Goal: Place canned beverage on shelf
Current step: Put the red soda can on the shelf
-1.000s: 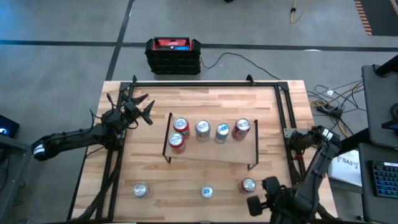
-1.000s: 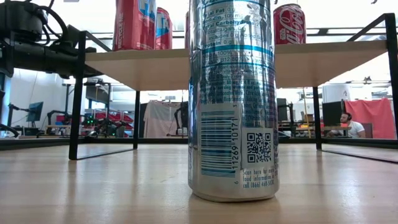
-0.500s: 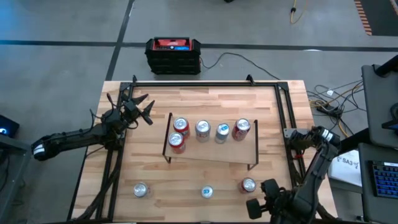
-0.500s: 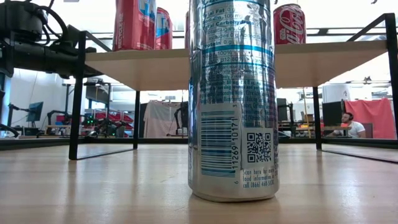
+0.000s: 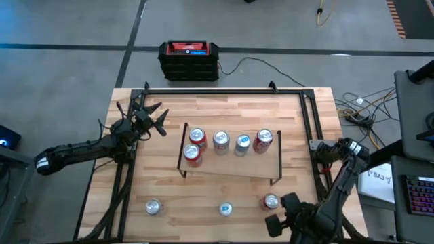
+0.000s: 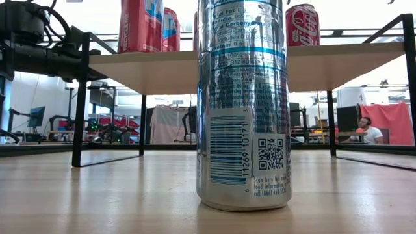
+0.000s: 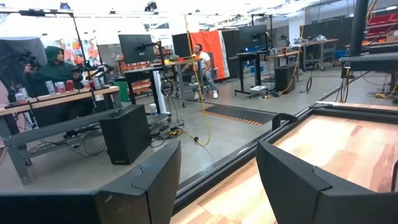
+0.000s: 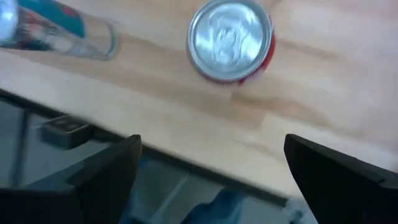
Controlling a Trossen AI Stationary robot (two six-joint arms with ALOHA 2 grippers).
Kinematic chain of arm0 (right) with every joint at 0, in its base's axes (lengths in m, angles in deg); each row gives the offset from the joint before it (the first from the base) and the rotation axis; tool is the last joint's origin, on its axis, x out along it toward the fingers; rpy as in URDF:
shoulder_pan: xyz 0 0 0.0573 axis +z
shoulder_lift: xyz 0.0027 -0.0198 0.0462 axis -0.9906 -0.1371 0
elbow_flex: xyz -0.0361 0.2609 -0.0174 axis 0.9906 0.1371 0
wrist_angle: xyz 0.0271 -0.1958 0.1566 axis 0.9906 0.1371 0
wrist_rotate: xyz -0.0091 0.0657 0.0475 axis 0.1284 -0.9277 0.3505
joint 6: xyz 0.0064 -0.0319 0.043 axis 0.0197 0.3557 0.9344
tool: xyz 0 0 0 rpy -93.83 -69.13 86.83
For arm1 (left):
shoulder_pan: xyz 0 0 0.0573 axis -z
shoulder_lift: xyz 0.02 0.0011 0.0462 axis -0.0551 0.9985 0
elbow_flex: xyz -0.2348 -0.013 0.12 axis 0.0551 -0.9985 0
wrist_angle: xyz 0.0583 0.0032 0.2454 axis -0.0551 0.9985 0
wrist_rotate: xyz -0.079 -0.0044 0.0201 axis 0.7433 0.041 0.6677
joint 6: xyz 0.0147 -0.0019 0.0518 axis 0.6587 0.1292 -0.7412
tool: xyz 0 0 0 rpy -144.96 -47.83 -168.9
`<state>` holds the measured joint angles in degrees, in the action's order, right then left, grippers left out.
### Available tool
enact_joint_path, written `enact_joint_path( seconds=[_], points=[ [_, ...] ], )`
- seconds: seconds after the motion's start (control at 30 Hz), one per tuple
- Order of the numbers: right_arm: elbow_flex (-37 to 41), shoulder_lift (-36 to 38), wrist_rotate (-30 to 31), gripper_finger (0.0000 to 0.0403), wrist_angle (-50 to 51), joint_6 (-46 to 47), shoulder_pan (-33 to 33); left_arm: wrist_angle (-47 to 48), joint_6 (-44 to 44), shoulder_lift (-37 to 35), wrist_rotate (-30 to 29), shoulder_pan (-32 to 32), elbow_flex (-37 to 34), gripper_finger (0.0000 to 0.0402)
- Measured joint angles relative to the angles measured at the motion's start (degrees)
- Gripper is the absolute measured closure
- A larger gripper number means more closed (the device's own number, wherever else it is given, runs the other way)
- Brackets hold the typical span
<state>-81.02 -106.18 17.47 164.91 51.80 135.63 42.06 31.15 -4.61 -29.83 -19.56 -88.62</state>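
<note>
- The large light-wood tabletop (image 5: 224, 183) with a black metal frame along its edges carries everything else.
- The shelf (image 5: 230, 159), a low rectangular light-wood board on thin black legs, stands near the middle of the tabletop.
- The left arm reaches in from the table's left side; the left gripper (image 5: 152, 116) hangs over the far-left part of the tabletop, left of the shelf, its dark fingers (image 7: 143, 186) spread apart around nothing.
- The right arm bends at the near right edge; the right gripper (image 5: 279, 211) sits just beside the red can on the table (image 5: 270, 201), its fingers (image 8: 106, 168) wide apart and empty, the can's silver top (image 8: 231, 38) ahead of them.
- Five cans stand on the shelf: four in a row (image 5: 230, 140), red, silver, blue-topped silver and red, with one more red can (image 5: 192, 154) in front at the left end.
- A silver can (image 5: 154, 207) stands at the near left of the tabletop.
- A tall silver-and-blue can (image 6: 244, 104) stands at the near middle, in front of the shelf.
</note>
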Motion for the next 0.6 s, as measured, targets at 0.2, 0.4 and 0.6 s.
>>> enact_joint_path(
  seconds=[0.2,0.4,0.6],
  points=[
    [0.4,-0.8,-2.0,0.0021,2.9,-2.0,-1.8,0.0,0.0,0.0,0.0,0.0,0.0,0.0207],
    [0.4,-0.9,-5.5,0.0021,3.6,-5.8,-4.0,0.0,0.0,0.0,0.0,0.0,0.0,0.0207],
    [0.4,-1.0,-3.8,0.0021,3.4,-10.0,-6.1,0.0,0.0,0.0,0.0,0.0,0.0,0.0207]
  ],
)
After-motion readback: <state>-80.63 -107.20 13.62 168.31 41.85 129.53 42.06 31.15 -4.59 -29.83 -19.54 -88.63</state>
